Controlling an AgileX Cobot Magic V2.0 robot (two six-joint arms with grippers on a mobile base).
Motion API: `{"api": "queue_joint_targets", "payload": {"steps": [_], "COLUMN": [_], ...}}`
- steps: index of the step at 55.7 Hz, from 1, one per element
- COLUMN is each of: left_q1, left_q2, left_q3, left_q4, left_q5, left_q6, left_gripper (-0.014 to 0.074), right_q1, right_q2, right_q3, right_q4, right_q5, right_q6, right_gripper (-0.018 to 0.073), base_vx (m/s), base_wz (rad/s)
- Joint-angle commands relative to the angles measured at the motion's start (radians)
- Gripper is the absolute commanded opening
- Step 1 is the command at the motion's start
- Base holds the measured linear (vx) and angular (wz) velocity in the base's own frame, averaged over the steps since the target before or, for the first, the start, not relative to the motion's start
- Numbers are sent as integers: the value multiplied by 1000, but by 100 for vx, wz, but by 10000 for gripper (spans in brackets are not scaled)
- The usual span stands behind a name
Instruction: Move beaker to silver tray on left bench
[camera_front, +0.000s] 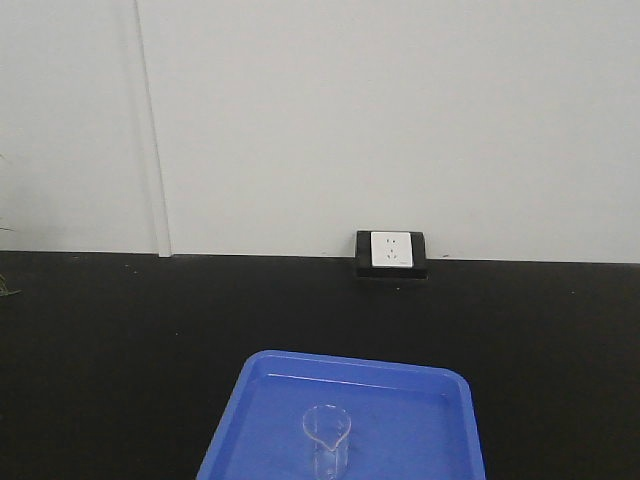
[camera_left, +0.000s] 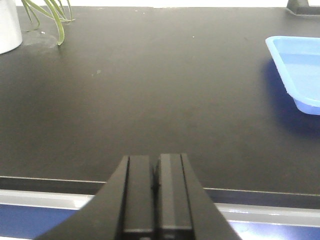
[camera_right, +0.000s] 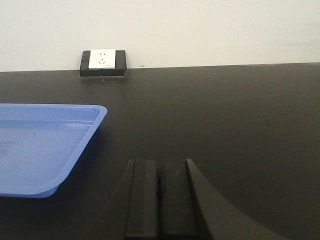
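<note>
A small clear glass beaker (camera_front: 328, 432) stands upright in a blue plastic tray (camera_front: 260, 400) at the near edge of a black bench (camera_front: 120, 330). The silver tray is out of view. My left gripper (camera_left: 155, 159) is shut and empty, low over the bench's front edge, left of the blue tray (camera_left: 295, 65). My right gripper (camera_right: 159, 164) is shut and empty, low over the black worktop (camera_right: 225, 115), right of the blue tray (camera_right: 45, 145). The beaker does not show in either wrist view.
A white socket in a black box (camera_front: 391, 254) sits at the back of the bench against the white wall; it also shows in the right wrist view (camera_right: 103, 62). A white pot (camera_left: 7, 27) with green leaves (camera_left: 47, 15) stands far left.
</note>
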Motion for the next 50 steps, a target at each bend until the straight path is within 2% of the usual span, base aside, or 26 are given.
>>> {"api": "queue_joint_targets", "payload": {"steps": [1,13,19,28,41,50], "left_q1": [-5,-5,-5,-5,-5,-5], "left_q2": [-16,-16,-16,-16,-16,-16], "left_q3": [28,28,28,28,28,28], "left_q4": [-7,-7,-7,-7,-7,-7], "left_q5": [-77,-77,-77,-77,-77,-77], "left_q6": [-6,-6,-6,-6,-6,-6], "left_gripper": [1,1,1,1,1,1], "right_q1": [-5,-5,-5,-4,-4,-4], "right_q2": [-18,-18,-18,28,444,701], "right_q3": [11,11,-4,-154,-489,-634], "right_q4": [-7,-7,5,1,-16,-8], "right_q5": [-84,-99,-198,-280,-297,-322], "right_q6": [-7,-7,23,43,-8,-3], "right_gripper": [-8,-8,-8,-8,-8,-8], "base_vx": [0,0,0,0,0,0], "base_wz": [0,0,0,0,0,0]}}
